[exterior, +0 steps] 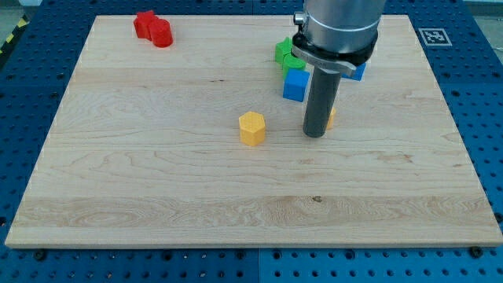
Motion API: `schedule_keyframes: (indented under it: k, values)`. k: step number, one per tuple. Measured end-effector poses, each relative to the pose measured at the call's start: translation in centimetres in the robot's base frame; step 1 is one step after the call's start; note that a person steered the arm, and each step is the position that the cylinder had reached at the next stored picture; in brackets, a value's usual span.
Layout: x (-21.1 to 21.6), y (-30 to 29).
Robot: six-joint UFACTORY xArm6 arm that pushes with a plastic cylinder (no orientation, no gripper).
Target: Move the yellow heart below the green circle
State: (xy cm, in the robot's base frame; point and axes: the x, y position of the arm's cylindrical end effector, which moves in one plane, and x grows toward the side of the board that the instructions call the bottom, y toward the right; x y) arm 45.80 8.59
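Note:
My tip (315,134) rests on the board right of centre. A small yellow block (332,118) shows just behind the rod on its right, mostly hidden; its shape cannot be made out. A yellow hexagon-like block (252,128) lies to the left of the tip, apart from it. Green blocks (286,54) sit above the tip near the view's top, partly hidden by the arm; I cannot tell which is the circle. A blue cube (295,84) lies just below the green ones, up and left of the tip.
Two red blocks (152,28) lie together at the board's top left. Another blue block (359,72) peeks out right of the arm. The wooden board (157,196) lies on a blue perforated table.

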Motion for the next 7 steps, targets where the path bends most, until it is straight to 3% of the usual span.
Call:
schedule_keyframes:
  k: [2,5,7]
  values:
    - [-3.0,0.0]
    - [1.5,3.6]
    - [-1.1,5.1]
